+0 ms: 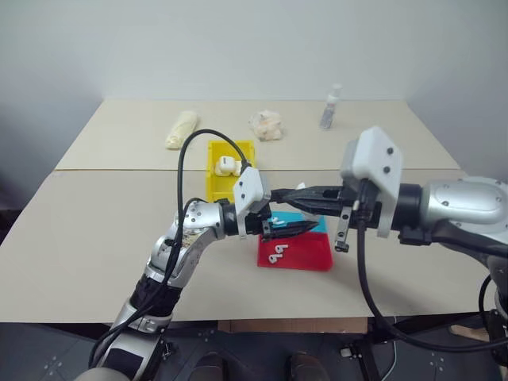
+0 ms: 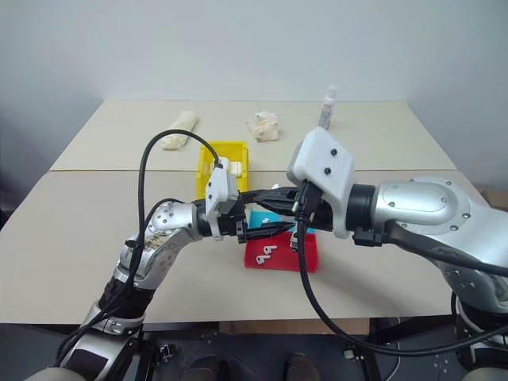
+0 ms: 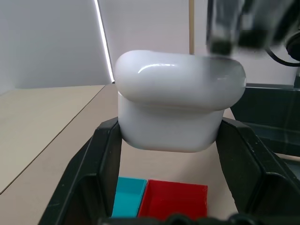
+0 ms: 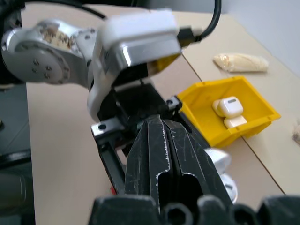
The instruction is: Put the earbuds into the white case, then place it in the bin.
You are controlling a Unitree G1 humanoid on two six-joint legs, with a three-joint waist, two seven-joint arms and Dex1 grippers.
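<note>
The left gripper (image 1: 305, 228) clamps the white case (image 3: 176, 103) above the red and teal tray (image 1: 313, 255), where two earbuds (image 1: 277, 254) lie in the red part and at least one more in the teal. The right gripper (image 1: 279, 195), fingers together, meets it; loading is evidently underway, and the bin (image 1: 216, 186) waits behind.

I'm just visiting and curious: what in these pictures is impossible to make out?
- Whether earbuds sit inside the white case: the left wrist view shows only the outside of the open case, held in the left gripper.
- What the shut right gripper touches: its own fingers block the spot in the right wrist view.
- Bottle label: too small in the head views.
- Teal compartment of the tray: mostly covered by both grippers there.
</note>
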